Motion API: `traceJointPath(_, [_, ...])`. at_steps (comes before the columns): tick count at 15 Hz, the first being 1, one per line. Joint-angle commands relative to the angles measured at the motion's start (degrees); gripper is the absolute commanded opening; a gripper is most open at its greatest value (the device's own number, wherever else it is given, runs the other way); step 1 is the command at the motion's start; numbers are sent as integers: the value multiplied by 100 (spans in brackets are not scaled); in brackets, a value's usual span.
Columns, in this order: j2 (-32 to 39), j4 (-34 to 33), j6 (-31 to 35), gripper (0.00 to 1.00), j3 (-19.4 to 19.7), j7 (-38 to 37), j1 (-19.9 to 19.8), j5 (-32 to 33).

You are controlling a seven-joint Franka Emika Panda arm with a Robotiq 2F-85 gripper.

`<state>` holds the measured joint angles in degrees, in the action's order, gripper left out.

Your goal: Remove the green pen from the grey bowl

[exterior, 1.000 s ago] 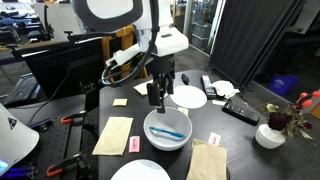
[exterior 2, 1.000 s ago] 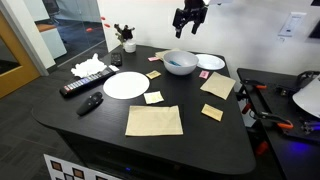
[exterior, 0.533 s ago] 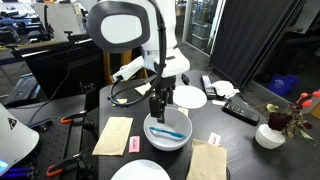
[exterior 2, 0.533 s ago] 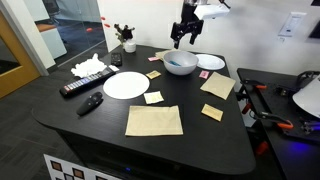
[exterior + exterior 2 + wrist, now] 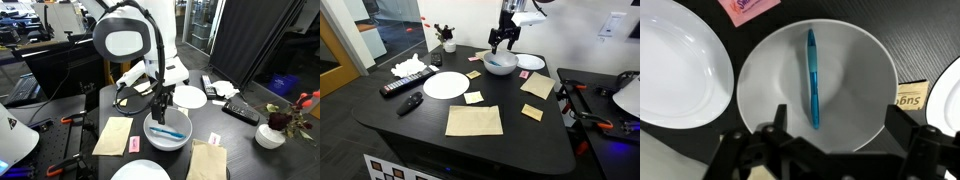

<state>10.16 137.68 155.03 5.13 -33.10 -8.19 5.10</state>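
Note:
The green pen lies inside the grey bowl, straight along its bottom; it also shows in an exterior view. The bowl stands on the black table in both exterior views. My gripper hangs open just above the bowl, its two black fingers spread wide over the bowl's near part, empty. In both exterior views the gripper is right over the bowl.
White plates flank the bowl. Sugar packets, tan napkins, a remote, a small black remote and a flower pot lie around.
The gripper has come down from well above the table to just over the bowl. The pen and bowl have not moved.

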Motion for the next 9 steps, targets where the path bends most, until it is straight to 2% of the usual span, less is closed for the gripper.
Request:
traceJointPath(1, [2, -10, -10, 100, 213, 82, 215, -96])
traceJointPath(9, [306, -92, -16, 100, 380, 64, 349, -152])
